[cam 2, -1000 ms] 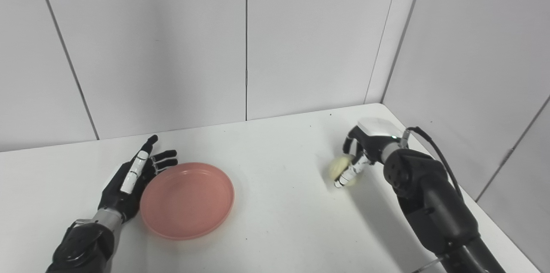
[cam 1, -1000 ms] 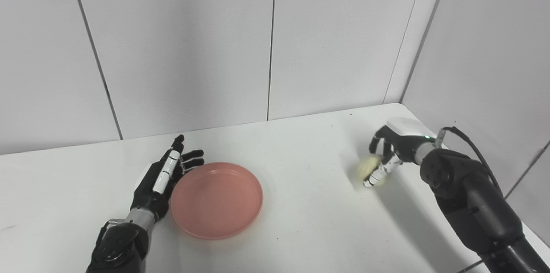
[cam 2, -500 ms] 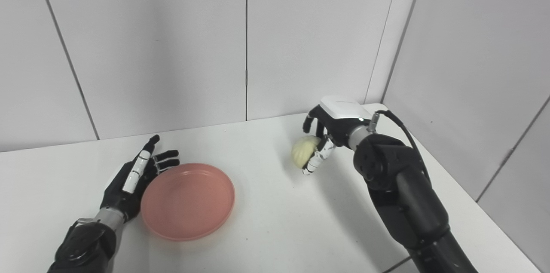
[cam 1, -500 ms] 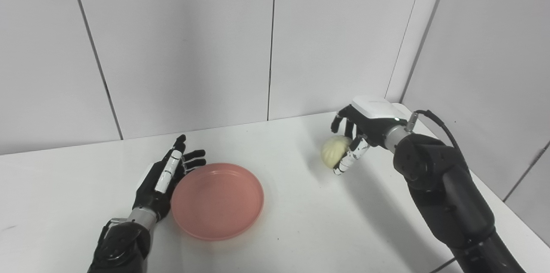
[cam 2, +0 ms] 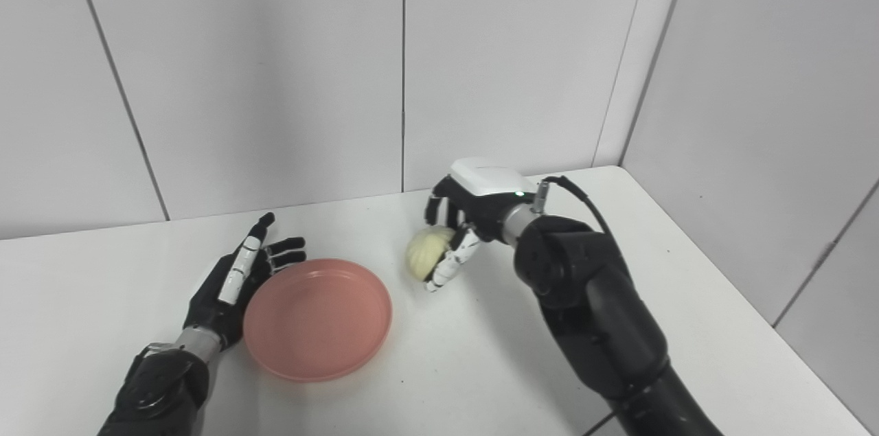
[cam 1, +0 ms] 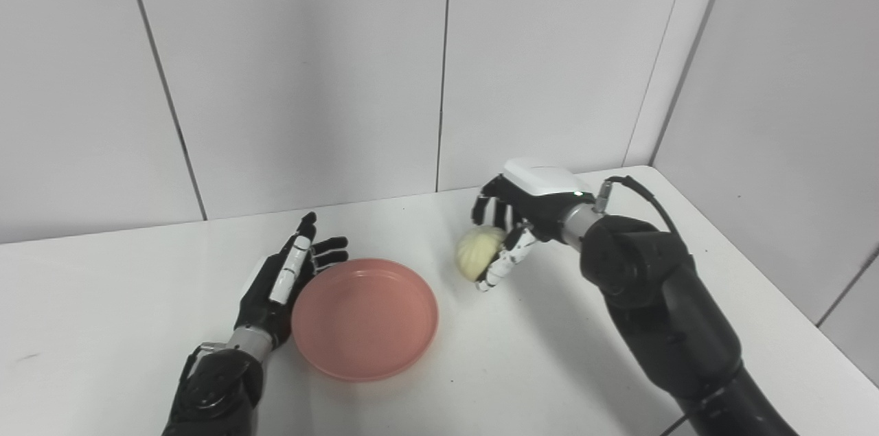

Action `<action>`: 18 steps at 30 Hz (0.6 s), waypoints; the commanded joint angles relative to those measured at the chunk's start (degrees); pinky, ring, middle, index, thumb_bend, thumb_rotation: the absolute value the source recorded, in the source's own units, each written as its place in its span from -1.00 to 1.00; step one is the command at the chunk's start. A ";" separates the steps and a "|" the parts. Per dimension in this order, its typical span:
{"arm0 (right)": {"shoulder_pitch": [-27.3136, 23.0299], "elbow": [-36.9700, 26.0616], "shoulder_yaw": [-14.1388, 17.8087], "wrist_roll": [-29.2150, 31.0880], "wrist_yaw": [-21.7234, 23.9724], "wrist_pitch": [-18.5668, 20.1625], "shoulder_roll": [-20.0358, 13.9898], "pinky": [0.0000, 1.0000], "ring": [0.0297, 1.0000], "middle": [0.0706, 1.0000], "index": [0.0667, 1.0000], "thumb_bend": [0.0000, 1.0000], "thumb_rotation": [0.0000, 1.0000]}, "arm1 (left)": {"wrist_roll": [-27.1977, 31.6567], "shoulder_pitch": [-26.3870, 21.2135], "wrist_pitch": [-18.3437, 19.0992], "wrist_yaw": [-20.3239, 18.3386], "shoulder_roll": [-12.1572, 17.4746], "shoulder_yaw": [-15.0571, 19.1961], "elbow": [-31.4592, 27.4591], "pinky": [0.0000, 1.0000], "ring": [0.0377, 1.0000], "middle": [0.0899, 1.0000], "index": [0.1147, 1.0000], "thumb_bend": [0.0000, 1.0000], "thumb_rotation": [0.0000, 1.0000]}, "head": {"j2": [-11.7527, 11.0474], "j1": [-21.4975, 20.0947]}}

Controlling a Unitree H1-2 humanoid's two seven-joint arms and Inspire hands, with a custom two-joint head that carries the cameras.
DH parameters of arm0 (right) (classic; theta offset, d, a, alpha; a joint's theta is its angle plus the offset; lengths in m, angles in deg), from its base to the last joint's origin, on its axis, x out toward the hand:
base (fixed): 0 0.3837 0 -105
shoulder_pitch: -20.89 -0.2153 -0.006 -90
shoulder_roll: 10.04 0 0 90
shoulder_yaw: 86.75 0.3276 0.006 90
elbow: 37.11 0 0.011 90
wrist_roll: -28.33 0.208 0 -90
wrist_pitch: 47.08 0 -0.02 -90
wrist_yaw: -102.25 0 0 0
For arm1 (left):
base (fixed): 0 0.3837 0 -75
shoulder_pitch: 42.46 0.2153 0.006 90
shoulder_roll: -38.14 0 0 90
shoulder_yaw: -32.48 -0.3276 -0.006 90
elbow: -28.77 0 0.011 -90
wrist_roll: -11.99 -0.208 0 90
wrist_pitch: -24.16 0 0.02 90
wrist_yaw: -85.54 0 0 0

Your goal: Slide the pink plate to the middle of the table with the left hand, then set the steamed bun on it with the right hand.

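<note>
Steamed bun [cam 1: 478, 261] is gripped in right hand [cam 1: 516, 216] fingers [cam 1: 505, 264], above the table [cam 1: 549, 353]. Left hand [cam 1: 285, 281] fingers are spread wide, holding nothing, beside pink plate [cam 1: 365, 318].

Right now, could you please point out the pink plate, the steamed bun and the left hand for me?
pink plate [cam 1: 364, 347], left eye view, on its bare floor.
steamed bun [cam 1: 475, 259], left eye view, on its pleated left side.
left hand [cam 2: 226, 285], right eye view, on the palm beside the plate.
</note>
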 commanded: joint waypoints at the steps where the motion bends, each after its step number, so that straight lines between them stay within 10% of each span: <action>1: -3.28 -1.56 -0.48 -1.25 -0.04 -0.41 0.05 -0.29 -0.22 -0.13 0.05 0.74 -0.45 | -1.15 1.21 3.00 0.77 -0.74 -0.62 2.12 0.39 0.43 0.41 0.92 0.27 0.74 | 0.10 0.37; 5: -4.54 -1.82 -2.37 -2.14 1.70 -0.24 2.13 -0.12 -0.25 -0.18 0.04 0.73 -0.48 | -1.07 0.95 3.12 0.99 -1.45 -0.59 2.59 0.38 0.44 0.43 0.94 0.29 0.71 | 0.39 2.64; 10: -5.85 -1.73 -3.67 -3.20 3.41 -0.24 4.43 -0.61 -0.48 -0.29 0.09 0.67 -0.58 | -1.12 0.71 2.97 1.50 -2.29 -0.69 3.09 0.37 0.41 0.41 0.96 0.25 0.67 | 0.64 5.18; 18: -6.61 -0.07 -5.98 -3.49 3.11 -0.74 7.79 -0.55 -0.42 -0.25 0.07 0.69 -0.68 | -1.46 0.04 2.03 1.84 -3.19 -0.78 4.82 0.32 0.34 0.34 0.93 0.28 0.61 | 1.06 7.40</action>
